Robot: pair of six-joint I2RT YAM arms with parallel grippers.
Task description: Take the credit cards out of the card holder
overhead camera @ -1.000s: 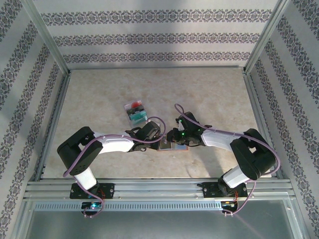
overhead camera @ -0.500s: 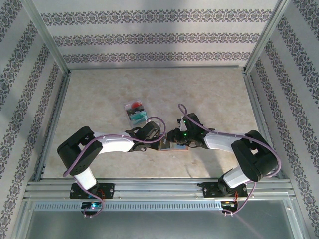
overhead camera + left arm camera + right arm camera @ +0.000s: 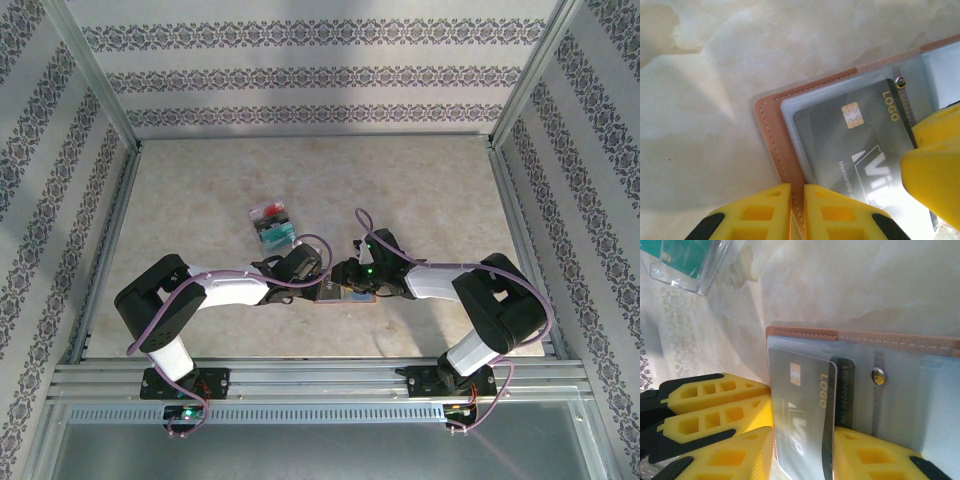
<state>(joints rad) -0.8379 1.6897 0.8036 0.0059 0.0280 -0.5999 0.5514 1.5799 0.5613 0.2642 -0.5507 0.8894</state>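
Your wallet [image 3: 345,294] lies open on the table [image 3: 430,180], between the two arms near the front edge. Your left gripper [image 3: 797,192] pinches its brown leather border, jaws almost together. Your right gripper [image 3: 802,442] stands jaws apart astride the dark card [image 3: 800,405] in the wallet; whether they press it cannot be told. Coloured cards [image 3: 275,232] sit in a clear box [image 3: 255,215] farther back.

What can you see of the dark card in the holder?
The dark card is glossy charcoal plastic with a gold chip, gold LOGO and white VIP lettering. It lies flat, seemingly behind a clear sleeve, in the open card holder. The right end effector straddles its near end; whether it grips is unclear.
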